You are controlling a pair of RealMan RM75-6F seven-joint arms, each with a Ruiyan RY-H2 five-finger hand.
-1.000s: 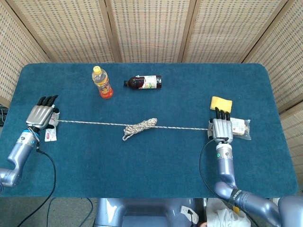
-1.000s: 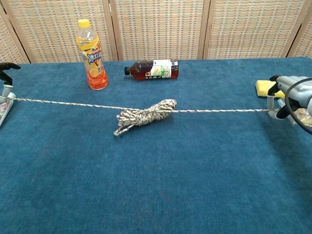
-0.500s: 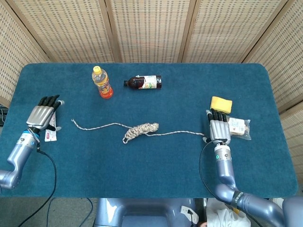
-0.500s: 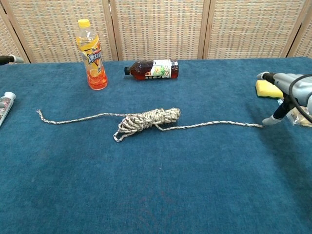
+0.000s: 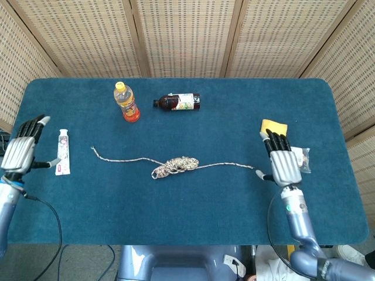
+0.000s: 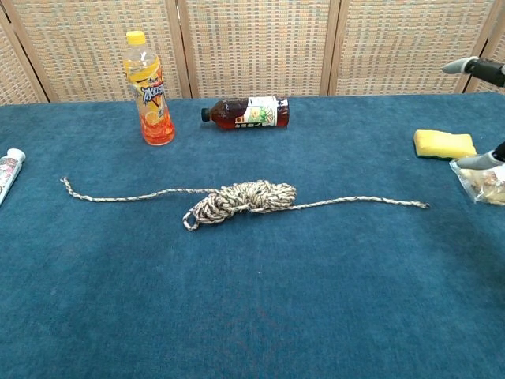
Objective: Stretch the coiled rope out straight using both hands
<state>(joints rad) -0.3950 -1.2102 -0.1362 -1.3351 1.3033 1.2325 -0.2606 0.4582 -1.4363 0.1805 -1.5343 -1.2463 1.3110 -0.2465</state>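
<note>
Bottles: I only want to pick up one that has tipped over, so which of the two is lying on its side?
The dark bottle lies on its side; the orange bottle left of it stands upright.

Woven rattan screen panels point(image 5: 187, 35) in pale wooden frames stand behind the table's deep-teal felt top point(image 5: 193, 199) — evenly lit.

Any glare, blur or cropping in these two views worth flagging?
Head view: even light, sharp, no glare; rope and both hands fully framed. Chest view: sharp too, soft shadow under the rope coil, but the right hand is cropped at the frame edge and the left is absent.
</note>
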